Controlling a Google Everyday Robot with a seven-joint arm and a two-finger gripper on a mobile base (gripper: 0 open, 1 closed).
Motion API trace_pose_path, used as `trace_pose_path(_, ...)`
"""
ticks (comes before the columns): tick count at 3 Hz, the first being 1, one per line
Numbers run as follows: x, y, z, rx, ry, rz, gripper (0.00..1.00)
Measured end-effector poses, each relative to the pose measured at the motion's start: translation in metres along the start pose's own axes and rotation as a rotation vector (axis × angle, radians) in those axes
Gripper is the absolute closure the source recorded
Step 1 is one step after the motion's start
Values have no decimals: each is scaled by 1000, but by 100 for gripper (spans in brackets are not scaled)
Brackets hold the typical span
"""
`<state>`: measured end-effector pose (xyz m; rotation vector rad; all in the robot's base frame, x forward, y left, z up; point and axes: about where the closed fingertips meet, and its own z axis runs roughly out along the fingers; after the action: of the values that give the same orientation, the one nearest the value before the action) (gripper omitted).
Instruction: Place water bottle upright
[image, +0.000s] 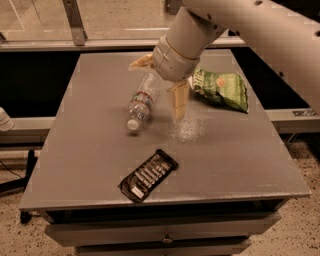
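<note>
The water bottle (139, 103) lies on its side on the grey table (230, 155), left of centre. Its white cap points toward the front left, and a red-and-blue band rings the body. My gripper (160, 82) hangs over the bottle's far, bottom end with its two tan fingers spread. One finger (141, 62) is behind and left of the bottle, and the other finger (179, 101) is to its right, pointing down at the table. The gripper is open and holds nothing. The wrist hides the bottle's base.
A green chip bag (223, 88) lies at the back right of the table, just right of the gripper. A black snack packet (148, 175) lies near the front edge. A metal rail and a dark gap run behind the table.
</note>
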<state>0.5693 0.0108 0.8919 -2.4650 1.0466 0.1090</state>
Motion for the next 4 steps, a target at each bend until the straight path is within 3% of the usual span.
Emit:
trace_pose_path(2, -37, -23, 37, -50, -69, -198, 0)
trace_pose_path(3, -40, -25, 53, -86, -49, -276, 0)
trace_pose_path(4, -34, -28, 62, -107, 14, -342, 0)
